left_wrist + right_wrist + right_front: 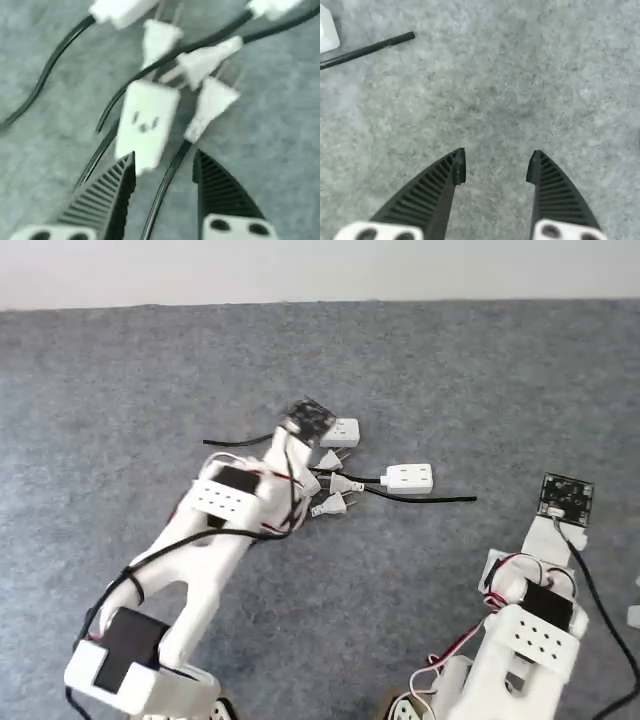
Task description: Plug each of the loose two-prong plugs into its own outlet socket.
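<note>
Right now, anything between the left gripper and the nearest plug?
The plug lies just ahead of the open left gripper; its own black cord runs between the fingers. An outlet socket lies beside the plug, partly between the fingers.

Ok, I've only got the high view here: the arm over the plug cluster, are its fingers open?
Observer: Yes. The left gripper is open and holds nothing.
Reviewer: What is at its tips?
Observer: A white socket block lies right at one finger. I cannot tell whether they touch. A black cable runs between the two fingers.
Reviewer: And the other arm?
Observer: The right gripper is open too, above bare grey table surface.
</note>
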